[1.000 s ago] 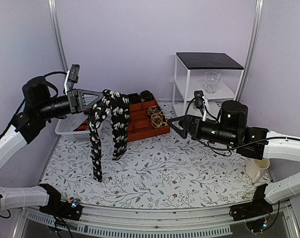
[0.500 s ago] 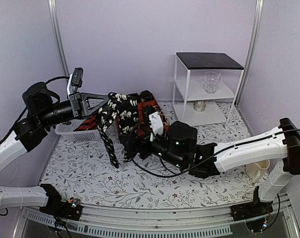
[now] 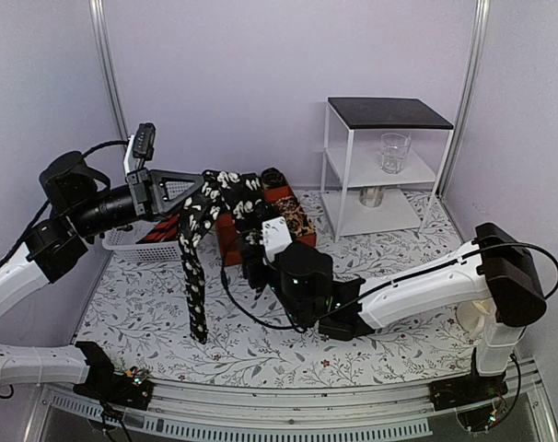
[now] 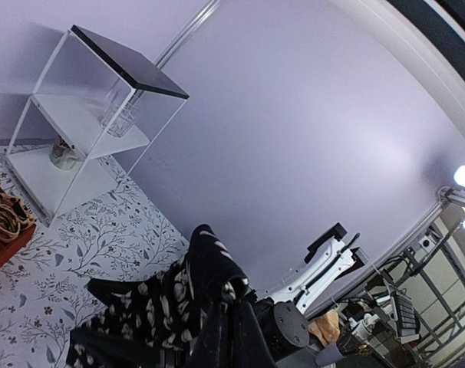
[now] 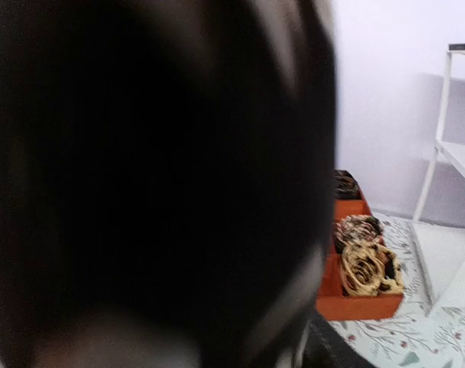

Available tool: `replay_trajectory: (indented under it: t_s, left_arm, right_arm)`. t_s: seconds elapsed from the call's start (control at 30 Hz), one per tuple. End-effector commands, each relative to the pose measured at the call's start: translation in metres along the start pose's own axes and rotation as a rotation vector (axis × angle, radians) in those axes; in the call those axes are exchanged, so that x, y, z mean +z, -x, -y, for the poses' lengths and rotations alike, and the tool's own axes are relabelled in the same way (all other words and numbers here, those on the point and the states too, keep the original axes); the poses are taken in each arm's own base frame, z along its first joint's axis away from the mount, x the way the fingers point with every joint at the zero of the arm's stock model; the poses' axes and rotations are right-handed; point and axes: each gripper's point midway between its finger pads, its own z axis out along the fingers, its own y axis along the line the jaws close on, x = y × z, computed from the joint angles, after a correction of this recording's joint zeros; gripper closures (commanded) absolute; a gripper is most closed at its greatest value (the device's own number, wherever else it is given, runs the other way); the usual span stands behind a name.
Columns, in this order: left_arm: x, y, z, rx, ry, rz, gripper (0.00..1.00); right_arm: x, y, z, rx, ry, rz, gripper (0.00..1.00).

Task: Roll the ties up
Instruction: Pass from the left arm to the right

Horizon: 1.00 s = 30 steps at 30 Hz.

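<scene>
Pinches the black pale-dotted tie (image 3: 194, 276) at its fold in the fully closed left gripper (image 3: 196, 188), well above the table (image 3: 371, 345). Hangs long axis vertical, tails down. Sits just right of that strip with the right gripper (image 3: 251, 258); it is partly open, wrist view blacked out.

Floral-cloth table (image 3: 261, 348) bearing a white basket (image 3: 136, 241), orange compartment tray (image 5: 347, 305) and white shelf unit (image 3: 401, 217).

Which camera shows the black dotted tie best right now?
Top external: the tie hangs mostly in view from the shut left gripper, its tip near the table. Left wrist shows bunched fabric only at the bottom of the view. Right wrist is mostly a dark blur.
</scene>
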Motion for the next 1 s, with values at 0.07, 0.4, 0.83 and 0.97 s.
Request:
replay_trajectory:
  t_s: [0.07, 0.4, 0.83, 0.97]
  left_arm:
    - [-0.001, -0.014, -0.023, -0.004, 0.079, -0.018, 1.00]
    - [0.028, -0.078, -0.093, -0.062, 0.167, -0.228, 1.00]
    - [0.082, -0.162, -0.160, -0.116, 0.086, -0.436, 0.91]
    - [0.095, -0.177, -0.180, -0.159, 0.136, -0.476, 0.65]
  right_arm:
    - [-0.038, -0.020, 0.061, 0.020, -0.086, -0.040, 0.78]
    - [-0.118, -0.043, 0.097, 0.135, 0.067, -0.378, 1.00]
    - [-0.219, -0.016, 0.078, 0.411, 0.363, -0.825, 1.00]
    - [-0.208, -0.008, 0.100, 0.421, 0.188, -0.815, 1.00]
